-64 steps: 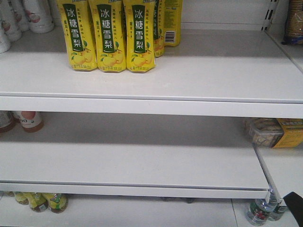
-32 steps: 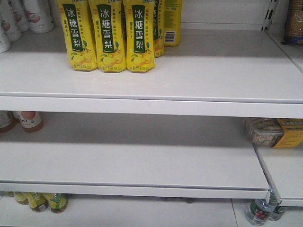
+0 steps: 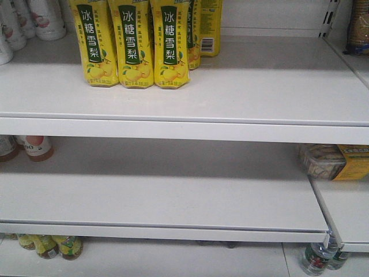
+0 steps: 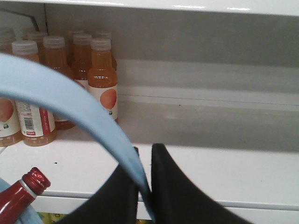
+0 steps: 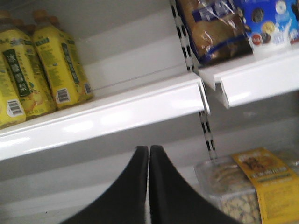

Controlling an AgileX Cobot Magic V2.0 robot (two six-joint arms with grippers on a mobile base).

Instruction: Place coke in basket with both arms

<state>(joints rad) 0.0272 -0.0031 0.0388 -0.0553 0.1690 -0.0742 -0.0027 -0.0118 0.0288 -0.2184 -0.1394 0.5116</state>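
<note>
In the left wrist view the basket's pale blue handle (image 4: 70, 98) arcs from the upper left down into my left gripper (image 4: 145, 154), which is shut on it. Low at the left edge, the coke (image 4: 33, 180) shows only its red cap and dark red neck, tilted, beside a bit of pale blue basket rim (image 4: 29, 215). The rest of the basket is out of view. My right gripper (image 5: 149, 151) is shut with nothing between its fingers, held in front of a white shelf edge (image 5: 117, 114). Neither gripper shows in the front view.
White store shelves (image 3: 184, 124) fill the front view. Yellow drink bottles (image 3: 134, 43) stand on the upper one. Orange-drink bottles (image 4: 103, 79) stand at the back left of the shelf facing my left gripper. A clear snack box (image 5: 243, 186) and bagged goods (image 5: 215, 28) sit near my right gripper.
A black arm part seen at the front view's lower right corner two seconds ago has left the picture. The shelves and goods have not moved.
</note>
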